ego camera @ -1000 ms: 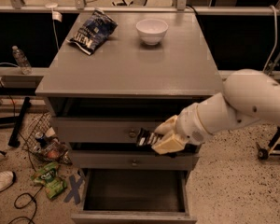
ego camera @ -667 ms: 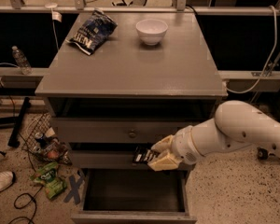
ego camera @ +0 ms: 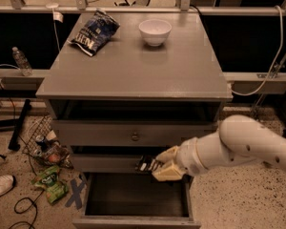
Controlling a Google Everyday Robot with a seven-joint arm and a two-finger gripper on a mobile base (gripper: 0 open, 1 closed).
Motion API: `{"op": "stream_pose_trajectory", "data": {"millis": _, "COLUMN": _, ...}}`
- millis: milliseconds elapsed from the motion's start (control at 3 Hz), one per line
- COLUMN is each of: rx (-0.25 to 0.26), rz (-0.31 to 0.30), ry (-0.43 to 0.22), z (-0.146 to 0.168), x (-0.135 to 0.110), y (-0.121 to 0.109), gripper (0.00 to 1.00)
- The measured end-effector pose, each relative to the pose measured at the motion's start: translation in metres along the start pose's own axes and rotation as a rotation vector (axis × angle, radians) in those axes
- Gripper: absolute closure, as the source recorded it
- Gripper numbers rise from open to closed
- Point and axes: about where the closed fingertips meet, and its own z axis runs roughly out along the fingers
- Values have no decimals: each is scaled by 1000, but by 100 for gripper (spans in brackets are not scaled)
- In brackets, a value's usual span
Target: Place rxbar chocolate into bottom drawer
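The rxbar chocolate point(ego camera: 147, 164), a small black bar with pale lettering, is held in my gripper point(ego camera: 161, 167). The gripper's pale fingers are shut on its right end. Gripper and bar hang in front of the middle drawer's face, just above the back of the bottom drawer point(ego camera: 133, 220). The bottom drawer is pulled out, with a dark interior and a plain grey front. My white arm reaches in from the right.
A dark blue chip bag point(ego camera: 93, 31) and a white bowl point(ego camera: 155, 31) sit on the grey cabinet top point(ego camera: 133, 70). The two upper drawers with round knobs point(ego camera: 135, 137) are closed. Litter, a green packet point(ego camera: 50, 182), cables and a shoe lie on the floor at the left.
My gripper has moved down and a little left with the bar, from level with the upper drawer to just above the open bottom drawer.
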Motion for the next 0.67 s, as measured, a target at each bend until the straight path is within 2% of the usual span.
{"op": "stream_pose_trajectory", "data": {"millis": 667, "rx": -3, "rz": 138, "ry": -60, "z": 55, "x": 75, "y": -10, "gripper": 100}}
